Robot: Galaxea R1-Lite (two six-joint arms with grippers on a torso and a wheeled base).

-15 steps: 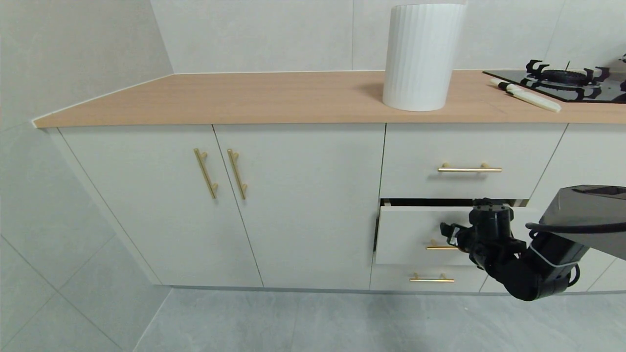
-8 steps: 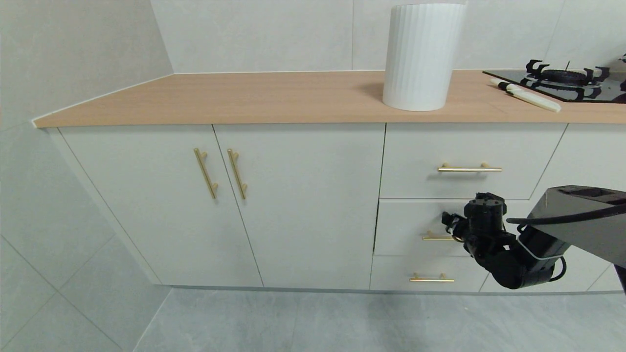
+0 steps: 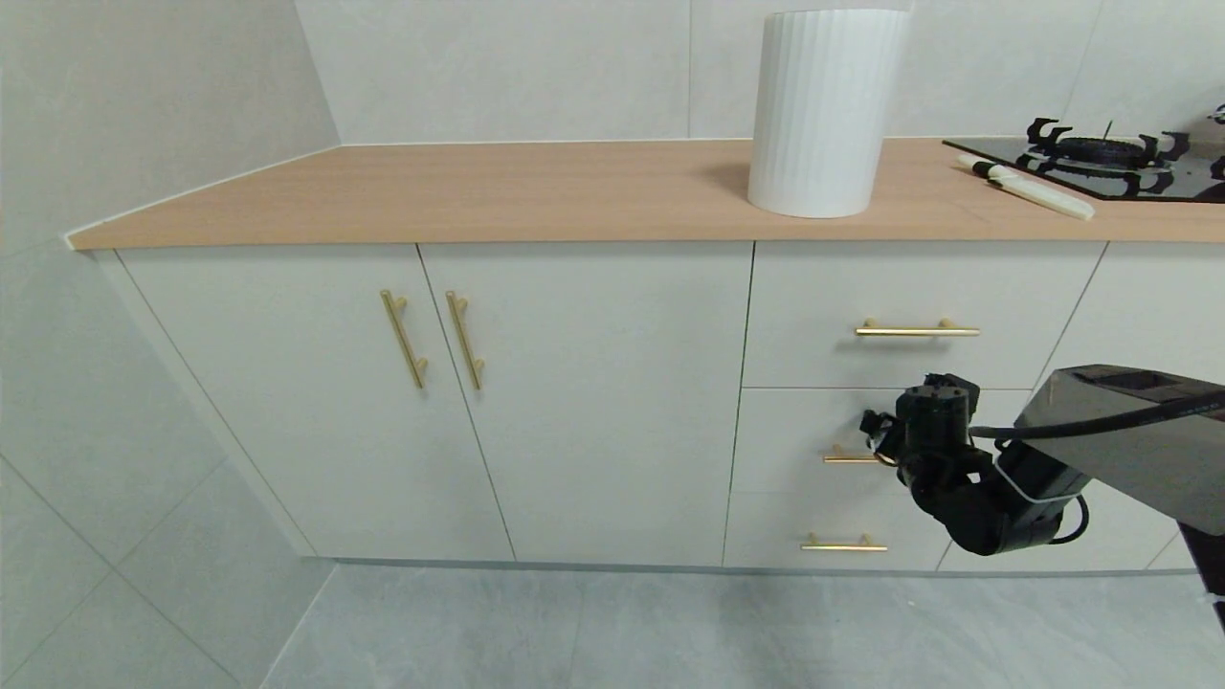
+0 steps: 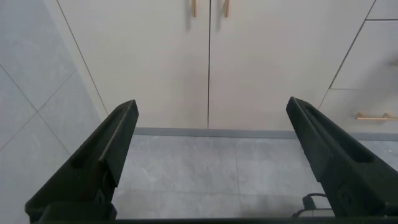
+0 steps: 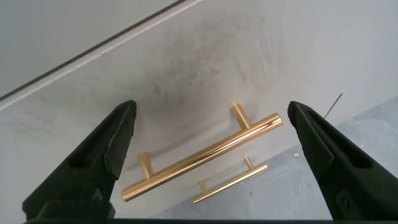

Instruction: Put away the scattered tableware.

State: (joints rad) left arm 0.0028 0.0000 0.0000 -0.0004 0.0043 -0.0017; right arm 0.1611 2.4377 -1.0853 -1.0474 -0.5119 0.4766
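The middle drawer (image 3: 794, 440) of the white cabinet sits flush with the drawers around it. My right gripper (image 3: 873, 435) is right in front of its gold handle (image 3: 847, 459). In the right wrist view the gripper (image 5: 210, 112) is open, with that handle (image 5: 205, 155) lying across the gap just ahead of the fingers. A pale knife (image 3: 1029, 187) lies on the wooden counter (image 3: 478, 196) beside the stove. My left gripper (image 4: 211, 106) is open and holds nothing, low down, facing the floor and the foot of the cabinet doors.
A tall white ribbed container (image 3: 828, 110) stands on the counter above the drawers. A black gas hob (image 3: 1101, 158) is at the far right. Top drawer (image 3: 919, 330) and bottom drawer (image 3: 842, 547) are closed. Two cabinet doors (image 3: 440, 340) on the left are closed.
The middle drawer went from partly pulled out to fully pushed in. My right gripper moved toward the cabinet with it.
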